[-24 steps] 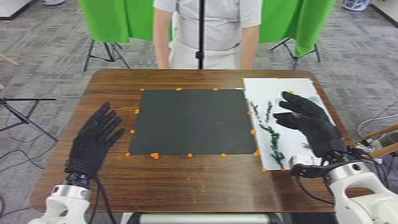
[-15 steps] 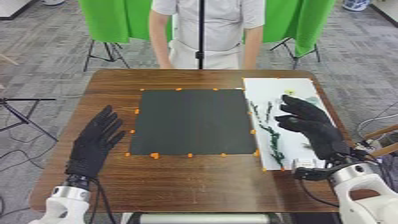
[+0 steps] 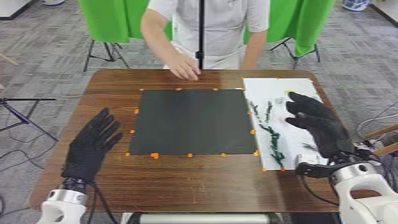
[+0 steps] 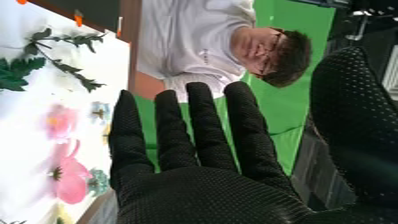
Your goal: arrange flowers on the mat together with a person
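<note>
If the right hand, its straight fingers apart and empty, lowers too steeply, it could crush the large pink flower.

Got a brown wooden desk on streaky grey carpet, bright green cloth hanging behind, plus a blue-and-white pot way back right.
</note>
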Controlling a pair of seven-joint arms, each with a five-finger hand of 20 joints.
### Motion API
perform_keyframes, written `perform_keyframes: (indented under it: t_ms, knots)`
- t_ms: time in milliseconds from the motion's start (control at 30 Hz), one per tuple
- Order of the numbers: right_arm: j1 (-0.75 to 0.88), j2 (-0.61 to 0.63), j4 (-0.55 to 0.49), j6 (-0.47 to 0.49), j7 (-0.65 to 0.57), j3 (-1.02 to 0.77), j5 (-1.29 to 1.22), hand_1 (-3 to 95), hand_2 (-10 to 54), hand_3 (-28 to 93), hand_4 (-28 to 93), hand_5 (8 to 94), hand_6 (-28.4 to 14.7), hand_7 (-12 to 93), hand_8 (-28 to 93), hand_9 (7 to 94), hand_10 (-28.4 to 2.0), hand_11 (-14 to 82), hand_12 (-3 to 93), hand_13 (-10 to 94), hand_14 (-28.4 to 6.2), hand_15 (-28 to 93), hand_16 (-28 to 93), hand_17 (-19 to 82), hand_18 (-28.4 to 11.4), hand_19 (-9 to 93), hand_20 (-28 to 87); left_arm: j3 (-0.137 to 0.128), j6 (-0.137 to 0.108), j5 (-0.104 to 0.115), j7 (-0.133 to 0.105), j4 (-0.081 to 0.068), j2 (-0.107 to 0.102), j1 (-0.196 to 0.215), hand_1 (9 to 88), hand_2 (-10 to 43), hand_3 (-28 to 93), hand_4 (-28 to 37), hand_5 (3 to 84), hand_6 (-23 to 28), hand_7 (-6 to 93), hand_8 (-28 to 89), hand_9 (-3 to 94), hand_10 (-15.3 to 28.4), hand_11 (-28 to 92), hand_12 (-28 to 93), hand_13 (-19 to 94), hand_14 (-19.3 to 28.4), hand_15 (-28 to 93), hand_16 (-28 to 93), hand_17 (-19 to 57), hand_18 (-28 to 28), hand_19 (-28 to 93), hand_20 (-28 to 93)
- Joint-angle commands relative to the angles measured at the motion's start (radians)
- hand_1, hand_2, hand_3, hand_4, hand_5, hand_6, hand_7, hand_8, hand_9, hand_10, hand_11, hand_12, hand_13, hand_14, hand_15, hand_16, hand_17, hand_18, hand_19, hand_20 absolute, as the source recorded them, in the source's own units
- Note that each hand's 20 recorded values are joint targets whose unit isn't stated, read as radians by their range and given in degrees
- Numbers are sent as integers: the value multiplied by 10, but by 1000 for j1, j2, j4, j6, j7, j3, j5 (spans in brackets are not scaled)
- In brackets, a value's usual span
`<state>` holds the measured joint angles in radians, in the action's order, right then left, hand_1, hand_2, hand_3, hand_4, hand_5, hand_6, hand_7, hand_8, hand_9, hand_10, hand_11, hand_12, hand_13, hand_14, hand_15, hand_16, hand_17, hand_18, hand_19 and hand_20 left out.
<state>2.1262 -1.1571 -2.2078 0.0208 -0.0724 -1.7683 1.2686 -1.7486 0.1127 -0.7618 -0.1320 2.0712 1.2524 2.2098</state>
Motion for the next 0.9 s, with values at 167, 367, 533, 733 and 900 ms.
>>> perform_keyframes:
  t_ms: [167,367,533,733,900]
  knots:
    - [66,-1,-31,-63,44,-27,1,256,-81,885,-245,266,-37,196,-108,288,-127,100,243,224,-113,-3,396,8,-201,405,213,2,49,-10,37,-1,24,2,294,-26,683,-224,296,29,137,-81,214,103,133,174,160,114,137,67,-106,193,392,90]
    - [60,-12,-29,-48,37,-24,-4,256,-79,884,-247,272,-37,204,-114,294,-129,104,241,233,-111,4,401,12,-201,406,214,16,20,-9,7,-5,12,-12,292,-23,683,-224,294,30,135,-79,213,103,130,174,160,114,138,67,-107,195,394,90]
    - [33,-35,-12,37,-8,-21,8,259,-75,883,-245,272,-37,202,-114,293,-130,103,239,235,-109,9,400,14,-201,408,214,16,25,0,29,-13,19,-12,291,-22,685,-224,297,30,137,-80,215,104,132,174,161,115,141,66,-107,195,394,90]
    - [3,-1,-2,-12,-19,13,22,258,-69,876,-242,268,-38,194,-110,287,-130,99,241,232,-109,6,398,11,-203,407,214,12,16,3,29,-17,23,-11,290,-21,687,-224,300,31,137,-80,219,105,132,173,164,118,143,64,-106,197,395,89]
    - [-24,-3,11,10,-39,34,-3,257,-67,874,-241,276,-39,196,-108,296,-133,104,241,240,-111,19,398,13,-204,410,215,21,36,0,22,-23,4,-28,290,-20,687,-225,302,31,137,-80,221,105,134,172,165,119,145,63,-106,197,396,89]
